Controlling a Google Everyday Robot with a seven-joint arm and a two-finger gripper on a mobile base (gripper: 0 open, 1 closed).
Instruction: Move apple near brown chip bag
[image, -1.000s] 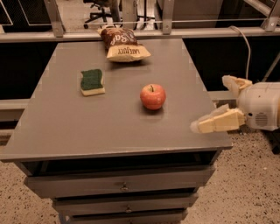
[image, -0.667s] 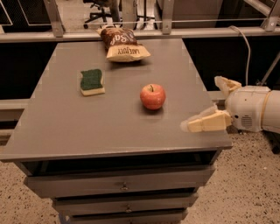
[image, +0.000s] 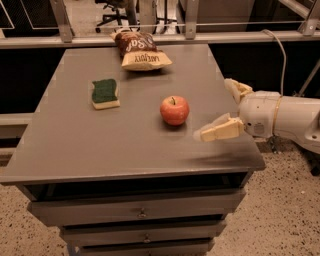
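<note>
The red-orange apple (image: 174, 110) stands upright on the grey table (image: 100, 145), right of centre. The brown chip bag (image: 140, 50) lies at the table's far edge, its tan-yellow band toward me. My gripper (image: 217, 111) comes in from the right at table height, open and empty. One tan finger (image: 220, 129) reaches over the table's right part, a short gap right of the apple. The other finger (image: 236, 90) is farther back by the table's right edge.
A green-and-yellow sponge (image: 105, 93) lies left of the apple. The table top sits on a drawer cabinet (image: 140, 212). A metal railing (image: 165, 37) runs behind the far edge. A cable (image: 280, 50) hangs at the right.
My gripper has moved left from beyond the table's right edge toward the apple. The apple, bag and sponge have not moved.
</note>
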